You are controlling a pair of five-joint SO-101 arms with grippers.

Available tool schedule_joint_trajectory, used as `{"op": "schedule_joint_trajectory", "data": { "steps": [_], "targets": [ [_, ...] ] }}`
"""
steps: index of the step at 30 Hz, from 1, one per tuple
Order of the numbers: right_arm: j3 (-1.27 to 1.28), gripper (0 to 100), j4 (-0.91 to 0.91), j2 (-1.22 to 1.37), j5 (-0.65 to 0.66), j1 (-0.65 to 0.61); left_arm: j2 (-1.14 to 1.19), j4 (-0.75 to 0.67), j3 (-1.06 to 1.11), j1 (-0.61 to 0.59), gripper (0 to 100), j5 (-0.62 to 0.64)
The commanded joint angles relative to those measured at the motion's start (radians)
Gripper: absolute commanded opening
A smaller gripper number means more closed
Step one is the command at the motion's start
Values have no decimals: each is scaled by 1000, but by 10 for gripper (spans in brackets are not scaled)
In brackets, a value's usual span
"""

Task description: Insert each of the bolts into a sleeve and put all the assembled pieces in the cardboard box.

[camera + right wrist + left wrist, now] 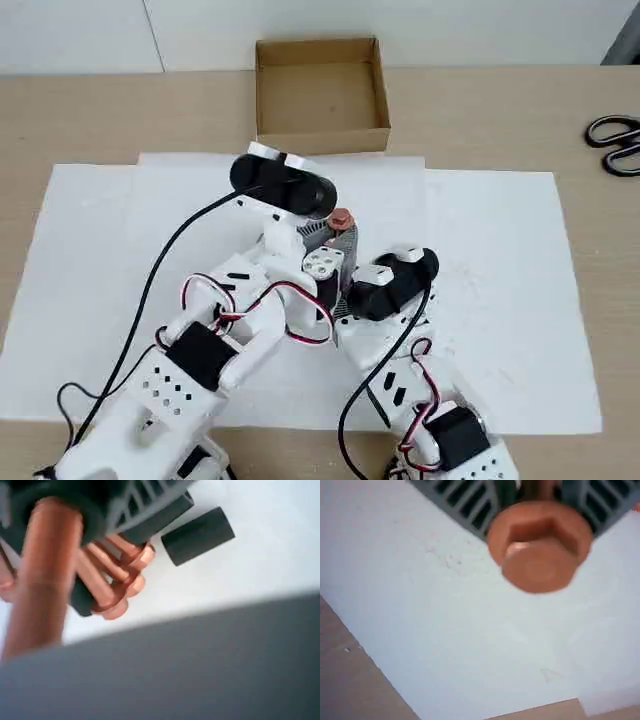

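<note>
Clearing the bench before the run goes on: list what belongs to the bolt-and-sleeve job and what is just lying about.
Job:
gripped copper bolt
loose bolts
black sleeve
cardboard box

Lying about:
scissors, on the bare table

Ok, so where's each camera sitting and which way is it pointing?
High view: fixed above the table, looking down toward the cardboard box; left arm and right arm reach away.
Left wrist view: on the left arm, looking past its tool at the bolt it grips.
Right wrist view: on the right arm, facing loose bolts and a sleeve; grey blur, possibly its own body.
Shared: all three show the gripped bolt.
</note>
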Motion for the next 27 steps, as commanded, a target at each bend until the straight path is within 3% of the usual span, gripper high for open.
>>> {"op": "schedule_joint_trajectory", "data": {
  "steps": [1,27],
  "targets": [
    [-17,3,-28,-15,-9,-1,-28,5,7,2,6,-28],
    [-17,3,-28,-15,-8,-2,-29,34,65,0,15,-72]
  ]
}}
